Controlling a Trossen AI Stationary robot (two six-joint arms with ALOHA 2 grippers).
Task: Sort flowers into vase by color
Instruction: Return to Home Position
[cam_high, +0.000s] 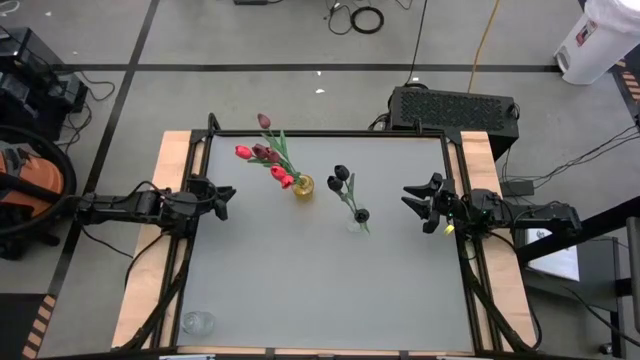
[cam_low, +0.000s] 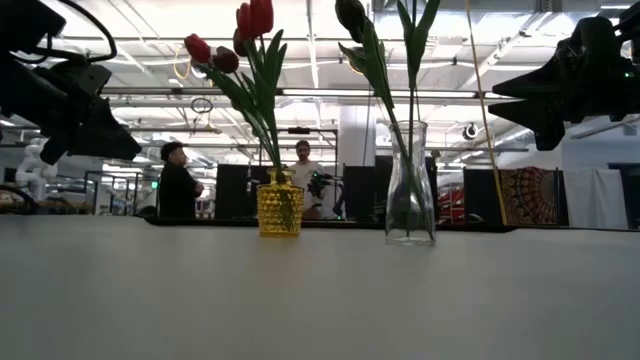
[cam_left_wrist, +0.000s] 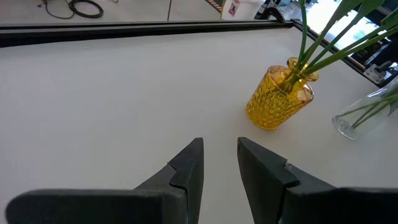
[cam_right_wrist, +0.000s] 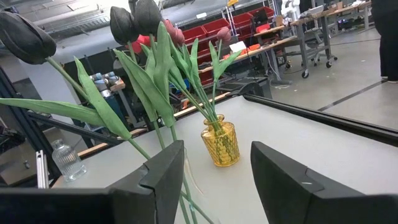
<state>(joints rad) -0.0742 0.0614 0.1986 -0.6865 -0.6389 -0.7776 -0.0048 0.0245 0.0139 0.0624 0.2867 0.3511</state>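
A yellow dimpled vase (cam_high: 303, 187) stands on the table toward its far side and holds red, maroon and pink tulips (cam_high: 263, 156) by their stems. A clear glass vase (cam_high: 357, 222) to its right holds near-black tulips (cam_high: 343, 178). In the low view the yellow vase (cam_low: 280, 208) and clear vase (cam_low: 411, 188) stand upright side by side. My left gripper (cam_high: 226, 199) hovers open at the table's left edge, left of the yellow vase (cam_left_wrist: 278, 98). My right gripper (cam_high: 412, 199) hovers open at the right edge, right of the clear vase. Both grippers hold nothing.
A small clear glass jar (cam_high: 197, 323) stands at the table's near left corner, also seen as a bottle (cam_right_wrist: 65, 160) in the right wrist view. Bare grey tabletop (cam_high: 320, 285) spreads across the near half. People stand in the room behind the table.
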